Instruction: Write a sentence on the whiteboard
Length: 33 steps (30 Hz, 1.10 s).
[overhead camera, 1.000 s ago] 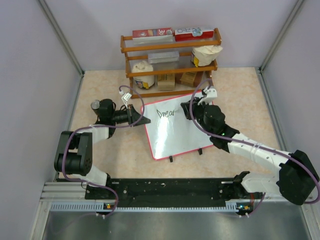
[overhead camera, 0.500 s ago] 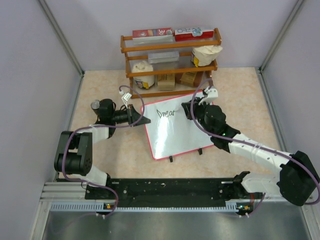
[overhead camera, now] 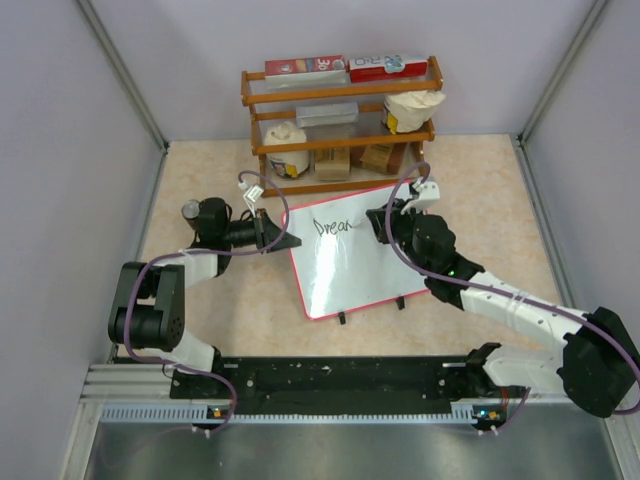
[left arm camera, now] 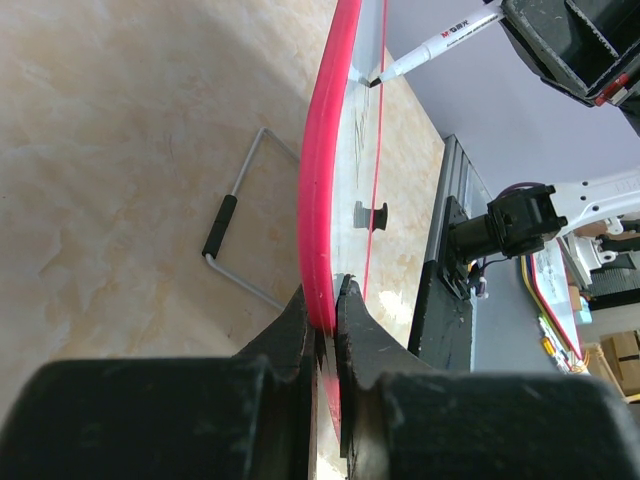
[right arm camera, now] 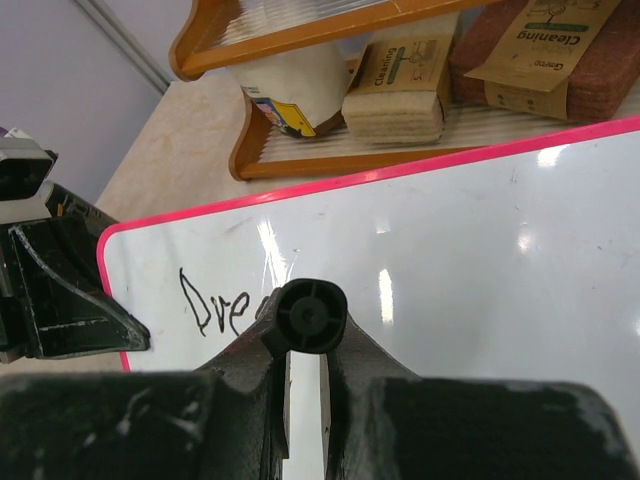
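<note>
Your left gripper [left arm camera: 322,300] clamps the whiteboard [overhead camera: 350,265] by its red edge; your right gripper [right arm camera: 305,345] pinches the marker [right arm camera: 311,312], its tip ahead at the sentence [overhead camera: 333,227].

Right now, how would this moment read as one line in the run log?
left gripper: shut on whiteboard frame | right gripper: shut on marker | marker tip: on whiteboard | writing: first word begun, sentence unfinished

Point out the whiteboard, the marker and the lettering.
whiteboard [overhead camera: 350,275]: top external view, bare white panel.
marker [left arm camera: 440,43]: left wrist view, white barrel.
lettering [overhead camera: 332,227]: top external view, middle of the word.
</note>
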Each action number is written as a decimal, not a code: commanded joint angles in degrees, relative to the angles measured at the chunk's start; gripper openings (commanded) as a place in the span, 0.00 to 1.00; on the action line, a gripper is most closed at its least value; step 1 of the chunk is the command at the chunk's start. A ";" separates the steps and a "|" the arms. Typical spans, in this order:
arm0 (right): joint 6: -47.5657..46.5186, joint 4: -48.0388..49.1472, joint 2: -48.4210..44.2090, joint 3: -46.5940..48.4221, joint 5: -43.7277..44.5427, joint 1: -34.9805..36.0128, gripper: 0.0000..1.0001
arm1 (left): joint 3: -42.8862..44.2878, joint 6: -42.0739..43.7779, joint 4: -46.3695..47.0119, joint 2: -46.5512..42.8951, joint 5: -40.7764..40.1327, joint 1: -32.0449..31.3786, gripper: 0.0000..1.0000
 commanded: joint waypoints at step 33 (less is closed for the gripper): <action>-0.47 -3.08 -1.33 -0.11 -0.15 -2.45 0.00 | 0.10 11.35 0.20 1.69 -2.20 -1.64 0.00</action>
